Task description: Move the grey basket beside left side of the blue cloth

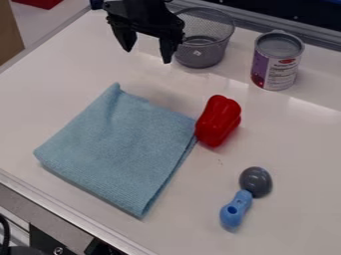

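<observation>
The black fingers (147, 54) hang spread apart over the far part of the white desk (73, 64). The grey wire-mesh basket (206, 52) stands upright just to their right, near the desk's far edge; I can't tell whether they touch it. Bare desk runs between the folded light-blue cloth (116, 149) and the desk's left edge.

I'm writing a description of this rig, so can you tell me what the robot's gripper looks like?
The gripper is black, with an angular, blocky body. Its two fingers are also black, broad near the body and tapering to narrow tips. I can't make out any markings on it.
</observation>
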